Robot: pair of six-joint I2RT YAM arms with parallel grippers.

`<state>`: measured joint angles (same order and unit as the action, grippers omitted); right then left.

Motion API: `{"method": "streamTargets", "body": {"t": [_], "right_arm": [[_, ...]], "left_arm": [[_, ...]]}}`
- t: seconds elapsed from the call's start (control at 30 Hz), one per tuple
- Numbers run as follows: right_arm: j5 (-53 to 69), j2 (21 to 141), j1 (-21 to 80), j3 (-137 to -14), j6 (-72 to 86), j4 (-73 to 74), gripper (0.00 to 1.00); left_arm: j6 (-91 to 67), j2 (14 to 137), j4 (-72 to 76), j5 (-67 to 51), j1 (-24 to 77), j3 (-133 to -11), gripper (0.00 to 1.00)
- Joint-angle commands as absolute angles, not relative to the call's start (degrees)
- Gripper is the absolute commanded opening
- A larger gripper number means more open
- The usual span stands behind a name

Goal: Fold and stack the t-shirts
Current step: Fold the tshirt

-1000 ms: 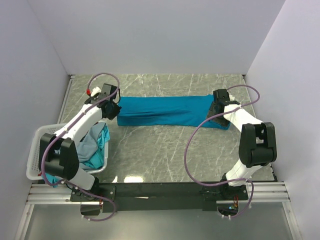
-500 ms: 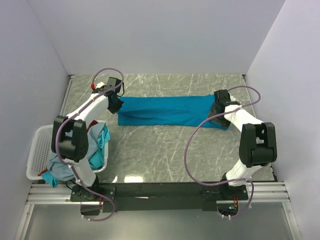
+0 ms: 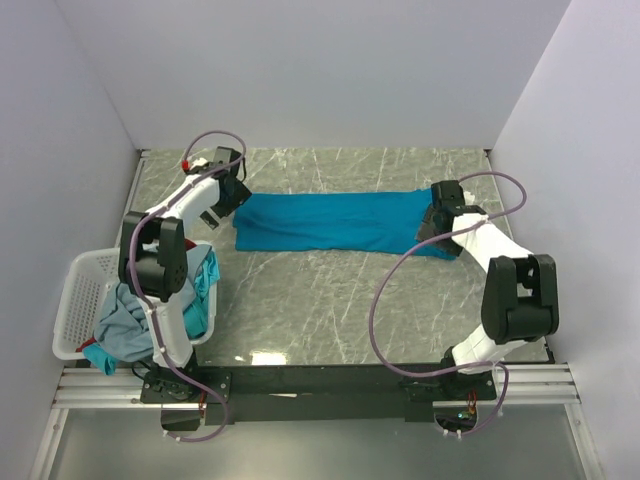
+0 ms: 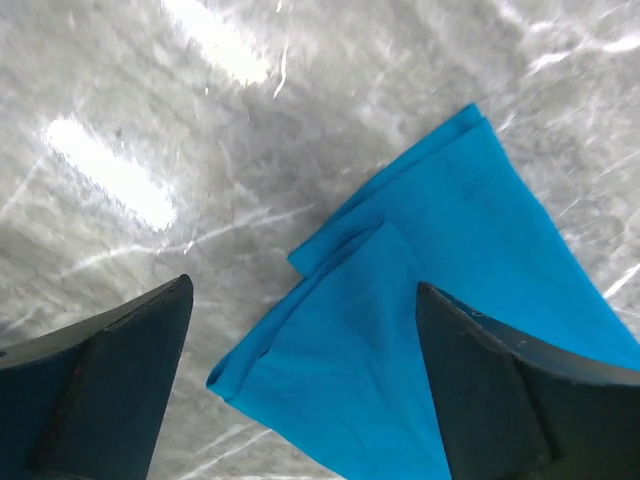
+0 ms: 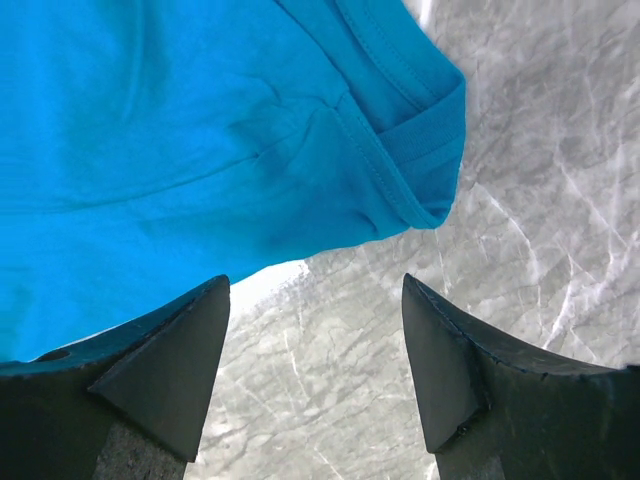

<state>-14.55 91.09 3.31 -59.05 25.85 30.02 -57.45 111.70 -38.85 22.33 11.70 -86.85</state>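
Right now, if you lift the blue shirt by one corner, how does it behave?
Probably floppy: the blue shirt lies in flat, soft layers, so it should drape. Likely light; the cloth looks thin. Pushed, those layers may bunch.

Left gripper [image 3: 232, 193] has let go: the jaws, clamped a second ago, now stand wide over the left corner of the bright teal-blue t-shirt [image 3: 330, 222], which lies loose. Left arm moved lower, still partly over the basket [image 3: 68, 312] — heap of shirts [image 3: 122, 322] inside now less covered. Right elbow sits slightly nearer.
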Motion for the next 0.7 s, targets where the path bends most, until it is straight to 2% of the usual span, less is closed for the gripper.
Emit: {"method": "streamTargets", "body": {"t": [0.0,0.2,0.37,0.53,0.67], "right_arm": [[-15.4,86.4,2.7,-59.1,25.4,28.4,0.76],[-8.6,83.8,2.8,-59.0,25.0,26.1,0.77],[-0.3,86.5,2.7,-60.6,26.1,24.2,0.77],[4.3,93.7,2.9,-63.9,26.8,23.1,0.77],[5.6,101.5,3.0,-69.3,26.9,24.7,0.79]], "left_arm": [[-54.8,110.8,-38.8,23.6,11.3,-91.9,0.99],[-50.4,107.1,-31.9,18.1,14.4,-91.8,0.99],[-46.1,112.1,-28.8,12.8,18.4,-95.5,0.99],[-45.0,121.0,-31.3,11.0,19.2,-101.3,0.99],[-44.3,122.6,-31.4,10.2,19.9,-98.7,0.99]]}}
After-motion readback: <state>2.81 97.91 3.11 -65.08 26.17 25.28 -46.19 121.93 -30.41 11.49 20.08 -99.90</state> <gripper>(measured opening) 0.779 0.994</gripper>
